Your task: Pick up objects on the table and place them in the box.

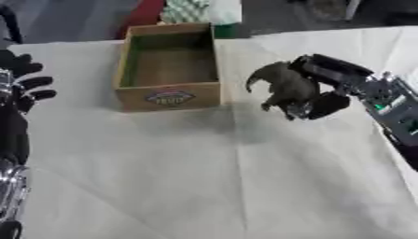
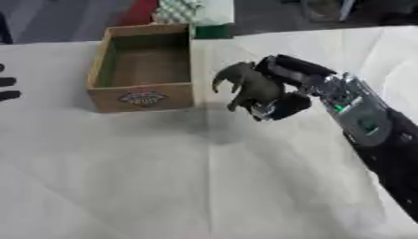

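A grey-brown toy elephant (image 1: 282, 86) hangs above the table, to the right of the box, with my right hand (image 1: 323, 88) shut on it from the right; its trunk points toward the box. The brown cardboard box (image 1: 169, 97) stands open at the back centre-left with a round label on its front wall, and nothing shows inside. My left hand (image 1: 23, 79) hovers open at the left edge with fingers spread, well away from the box.
A white cloth (image 1: 204, 177) with fold lines covers the table. Behind the box, off the table, sit a green-and-white patterned thing (image 1: 192, 10) and something red (image 1: 143, 14). A shadow lies on the cloth below the toy.
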Tool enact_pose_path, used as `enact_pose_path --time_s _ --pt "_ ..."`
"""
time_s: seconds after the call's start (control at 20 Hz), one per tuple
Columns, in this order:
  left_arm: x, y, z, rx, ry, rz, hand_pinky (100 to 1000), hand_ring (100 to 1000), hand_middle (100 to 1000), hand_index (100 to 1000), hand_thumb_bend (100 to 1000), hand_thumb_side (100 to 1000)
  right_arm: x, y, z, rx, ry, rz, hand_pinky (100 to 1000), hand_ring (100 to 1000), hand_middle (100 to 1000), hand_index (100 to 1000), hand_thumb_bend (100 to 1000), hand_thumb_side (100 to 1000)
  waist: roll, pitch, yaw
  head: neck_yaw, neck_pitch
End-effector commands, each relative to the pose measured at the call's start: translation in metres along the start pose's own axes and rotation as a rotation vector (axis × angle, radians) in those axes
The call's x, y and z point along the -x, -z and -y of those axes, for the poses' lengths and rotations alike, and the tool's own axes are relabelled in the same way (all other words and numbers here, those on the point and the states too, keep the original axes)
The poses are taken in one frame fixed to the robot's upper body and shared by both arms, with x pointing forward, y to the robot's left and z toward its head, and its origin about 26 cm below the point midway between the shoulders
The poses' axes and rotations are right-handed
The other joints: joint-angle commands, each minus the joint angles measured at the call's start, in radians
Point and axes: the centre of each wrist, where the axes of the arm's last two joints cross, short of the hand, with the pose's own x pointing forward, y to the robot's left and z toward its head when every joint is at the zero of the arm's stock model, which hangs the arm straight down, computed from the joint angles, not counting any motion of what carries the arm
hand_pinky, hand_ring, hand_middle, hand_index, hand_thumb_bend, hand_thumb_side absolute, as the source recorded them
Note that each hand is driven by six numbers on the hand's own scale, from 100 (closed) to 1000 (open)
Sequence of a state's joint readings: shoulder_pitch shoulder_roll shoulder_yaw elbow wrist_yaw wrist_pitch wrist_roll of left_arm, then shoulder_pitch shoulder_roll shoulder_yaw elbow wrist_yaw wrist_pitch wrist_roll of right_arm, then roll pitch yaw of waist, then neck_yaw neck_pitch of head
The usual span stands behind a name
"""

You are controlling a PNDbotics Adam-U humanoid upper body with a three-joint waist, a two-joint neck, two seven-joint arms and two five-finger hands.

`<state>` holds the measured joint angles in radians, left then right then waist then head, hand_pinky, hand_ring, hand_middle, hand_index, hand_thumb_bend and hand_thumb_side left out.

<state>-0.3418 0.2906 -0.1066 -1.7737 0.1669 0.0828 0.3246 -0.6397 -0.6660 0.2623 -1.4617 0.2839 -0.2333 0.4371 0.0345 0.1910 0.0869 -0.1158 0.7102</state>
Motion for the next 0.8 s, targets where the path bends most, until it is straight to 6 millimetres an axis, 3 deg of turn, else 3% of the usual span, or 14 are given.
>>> enact_pose_path --time_s 0.05,0.45,0.8 --pt "-0.007 0.002 0.0 0.016 0.007 0.025 645 672 685 796 296 830 -0.003 -0.003 0.032 0.074 -0.023 -0.001 421 420 378 479 100 315 -0.002 -0.018 0.008 -0.002 -0.014" --pt "-0.014 0.005 0.018 0.075 -0.043 0.05 646 673 683 794 299 829 0.006 0.007 0.068 0.172 -0.05 -0.033 429 427 385 487 100 307 -0.008 -0.004 0.091 -0.048 -0.047" --pt "-0.028 0.01 0.042 0.167 -0.101 0.101 646 672 681 794 295 823 0.036 0.012 0.079 0.277 0.0 -0.129 438 436 383 490 100 320 -0.013 0.012 0.186 -0.123 -0.1"
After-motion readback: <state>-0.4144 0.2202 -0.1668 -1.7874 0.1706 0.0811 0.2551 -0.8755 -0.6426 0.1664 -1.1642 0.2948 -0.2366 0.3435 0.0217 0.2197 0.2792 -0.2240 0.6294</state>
